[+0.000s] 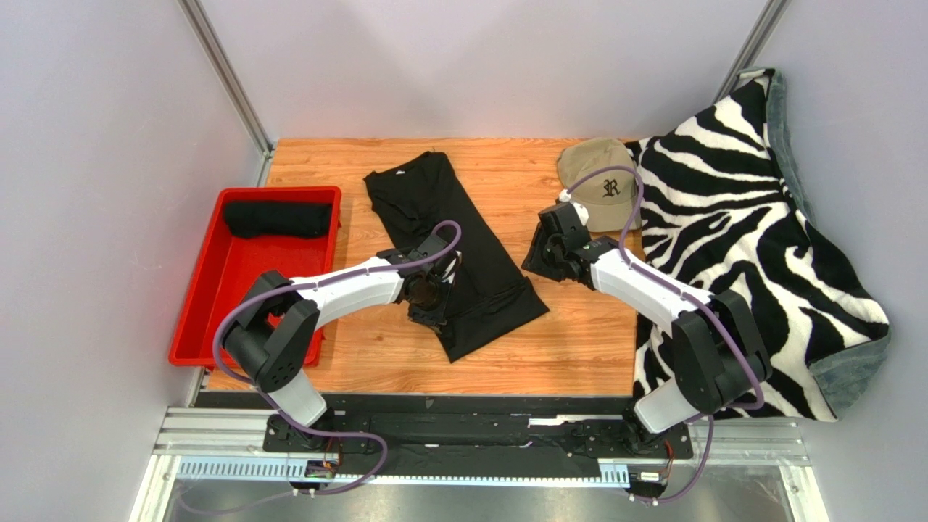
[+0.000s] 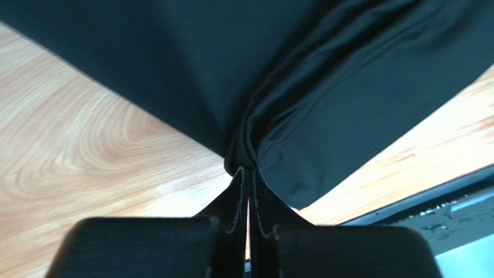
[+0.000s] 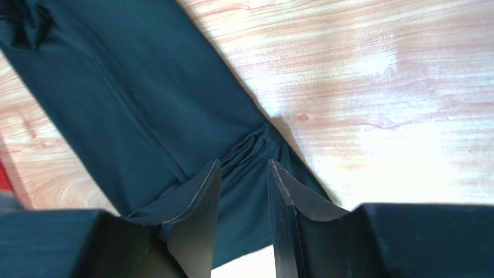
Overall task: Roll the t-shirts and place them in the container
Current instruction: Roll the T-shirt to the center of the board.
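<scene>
Left hand (image 2: 248, 174), t-shirt (image 2: 348, 98) edge pinched within

1. A black t-shirt (image 1: 463, 245), folded into a long strip, lies diagonally on the wooden table (image 1: 577, 348), collar end far and left, hem end near and right.
2. The left gripper (image 1: 427, 299) is down on the strip's left edge near the hem end.
3. The right gripper (image 1: 541, 256) sits at the strip's right edge.
4. A red tray (image 1: 202, 326) at the table's left holds a rolled black shirt (image 1: 278, 220) at its far end.
5. A tan cap (image 1: 599, 179) lies far right, touching a zebra-striped blanket (image 1: 752, 250).
</scene>
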Motion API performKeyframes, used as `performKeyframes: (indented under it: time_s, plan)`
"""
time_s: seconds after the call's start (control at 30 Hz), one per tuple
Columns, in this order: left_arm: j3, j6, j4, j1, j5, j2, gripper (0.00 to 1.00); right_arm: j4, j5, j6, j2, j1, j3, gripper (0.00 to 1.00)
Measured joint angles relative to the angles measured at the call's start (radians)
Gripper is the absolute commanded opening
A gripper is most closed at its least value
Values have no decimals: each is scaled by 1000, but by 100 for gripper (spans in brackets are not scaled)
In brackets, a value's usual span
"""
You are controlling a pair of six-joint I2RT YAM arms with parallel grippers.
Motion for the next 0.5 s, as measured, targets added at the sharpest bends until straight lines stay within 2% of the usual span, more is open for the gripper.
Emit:
performKeyframes:
  time_s: [0.23,0.43,0.47,0.5]
  plan:
    - [37,3,-56,8,-65,0,0,14,-14,0,-29,34,-76,38]
    - [41,9,-89,13,-72,0,1,37,-42,0,50,54,-105,38]
    - [41,10,-93,14,-72,0,20,41,-43,0,64,55,-106,38]
    - [41,11,-96,15,-72,0,29,44,-44,0,76,55,-109,37]
